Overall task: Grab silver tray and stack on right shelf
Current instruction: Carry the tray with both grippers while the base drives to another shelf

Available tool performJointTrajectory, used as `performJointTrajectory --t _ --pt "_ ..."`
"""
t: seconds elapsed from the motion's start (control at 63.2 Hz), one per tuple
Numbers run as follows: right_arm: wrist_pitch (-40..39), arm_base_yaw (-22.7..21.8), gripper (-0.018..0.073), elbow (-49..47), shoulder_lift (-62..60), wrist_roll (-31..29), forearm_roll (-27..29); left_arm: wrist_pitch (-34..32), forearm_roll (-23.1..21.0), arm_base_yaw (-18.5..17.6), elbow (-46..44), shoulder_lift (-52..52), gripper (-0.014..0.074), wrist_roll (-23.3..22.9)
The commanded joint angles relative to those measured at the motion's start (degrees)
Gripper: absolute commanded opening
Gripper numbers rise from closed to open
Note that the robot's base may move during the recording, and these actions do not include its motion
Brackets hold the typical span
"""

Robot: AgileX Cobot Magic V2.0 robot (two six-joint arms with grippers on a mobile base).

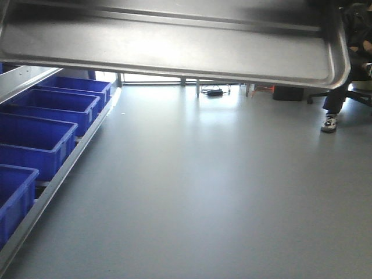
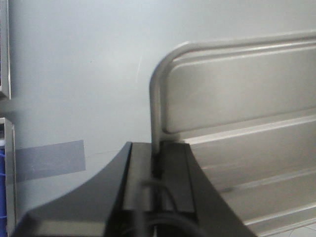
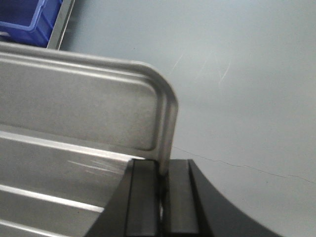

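There's the silver tray [image 1: 174, 46], held clear above the grey floor [image 1: 203, 192], left gripper [image 2: 158, 164] and right gripper [image 3: 163, 170] each clamped narrow on an end rim. Any mismatch between arms could twist it free.

One silver tray [image 1: 174, 46], four blue bins [image 1: 35, 142], one tape strip [image 2: 47, 159]

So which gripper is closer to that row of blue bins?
Left. The left gripper clamps the silver tray at the end on the blue bins' side. The right gripper clamps the opposite end, the tray's length farther from them.
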Motion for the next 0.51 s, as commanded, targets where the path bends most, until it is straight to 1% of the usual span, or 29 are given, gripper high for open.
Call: performJointTrajectory --t 0.0,0.491 --pt "-1.7 -0.4 0.0057 -2.1 -1.2 -0.9 -3.6 1.2 3.8 -0.2 -1.7 -1.2 -0.0101 0.7" --pt "-1.7 -0.4 0.0057 -2.1 -1.2 -0.9 -3.6 1.2 3.8 -0.2 -1.7 -1.2 -0.0101 0.7"
